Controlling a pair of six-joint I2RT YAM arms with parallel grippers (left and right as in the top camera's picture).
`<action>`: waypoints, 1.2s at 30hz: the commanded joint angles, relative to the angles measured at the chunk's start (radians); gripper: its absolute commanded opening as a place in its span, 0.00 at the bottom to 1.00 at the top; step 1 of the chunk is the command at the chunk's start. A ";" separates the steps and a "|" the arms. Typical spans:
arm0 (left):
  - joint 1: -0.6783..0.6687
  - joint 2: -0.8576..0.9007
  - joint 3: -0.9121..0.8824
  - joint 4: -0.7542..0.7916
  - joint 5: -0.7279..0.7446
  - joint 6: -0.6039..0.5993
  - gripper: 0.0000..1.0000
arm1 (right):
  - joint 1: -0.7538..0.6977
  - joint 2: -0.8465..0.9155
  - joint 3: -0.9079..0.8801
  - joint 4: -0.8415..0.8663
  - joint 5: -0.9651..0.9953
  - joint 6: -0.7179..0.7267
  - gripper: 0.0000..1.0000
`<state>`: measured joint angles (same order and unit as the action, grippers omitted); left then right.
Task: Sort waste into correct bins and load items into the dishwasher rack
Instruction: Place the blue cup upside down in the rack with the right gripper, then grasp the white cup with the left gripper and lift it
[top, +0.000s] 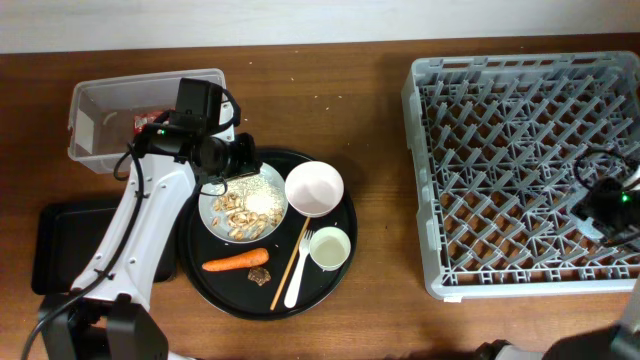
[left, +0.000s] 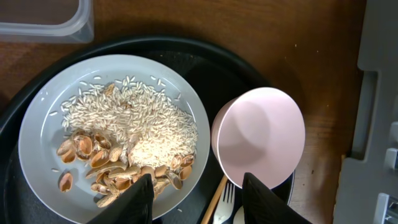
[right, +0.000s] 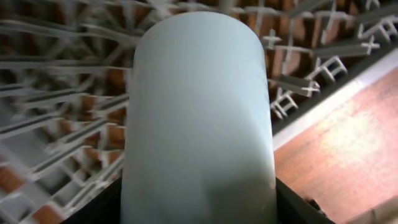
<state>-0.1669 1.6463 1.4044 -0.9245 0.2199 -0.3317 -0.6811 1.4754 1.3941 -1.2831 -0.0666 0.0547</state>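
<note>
Status: early stage. The red wrapper (top: 150, 121) lies in the clear tub (top: 95, 150) at the far-left corner, and it is the only sorted waste I can see. The shallow black tray (top: 60, 250) at the left edge shows nothing in the part I can see. I cannot pick out the tissue.

The right gripper (top: 603, 203) hangs over the dishwasher rack (top: 500, 120) near the right edge. Its jaws are clamped on the light blue cup (right: 199, 112), which fills the wrist view above the pegs. I judge the cup not yet set down, and I see no item standing in the rack.

The left gripper (left: 200, 199) hovers over the round black tray (top: 335, 285) at mid-table, between the plate (left: 37, 130) and the white bowl (left: 258, 137). Its jaws are spread with nothing between them.

Outstanding waste: rice (left: 137, 124) and scraps (left: 93, 155) on the plate, carrot (top: 235, 263), crumb (top: 260, 275).

Outstanding items: plate, bowl, small white cup (top: 330, 248), fork (top: 298, 272), chopstick (top: 281, 288).
</note>
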 joint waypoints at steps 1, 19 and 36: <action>0.002 -0.012 0.005 -0.013 -0.011 0.020 0.45 | -0.030 0.078 0.014 -0.004 0.068 0.037 0.53; -0.082 -0.011 -0.037 -0.117 -0.007 0.020 0.55 | 0.129 -0.072 0.014 -0.058 -0.244 -0.029 0.99; -0.418 0.039 -0.281 0.031 0.019 0.004 0.25 | 0.388 -0.093 0.011 -0.100 -0.237 -0.066 0.99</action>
<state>-0.5716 1.6531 1.1500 -0.9051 0.2325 -0.3347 -0.3031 1.3792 1.3956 -1.3811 -0.2977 -0.0044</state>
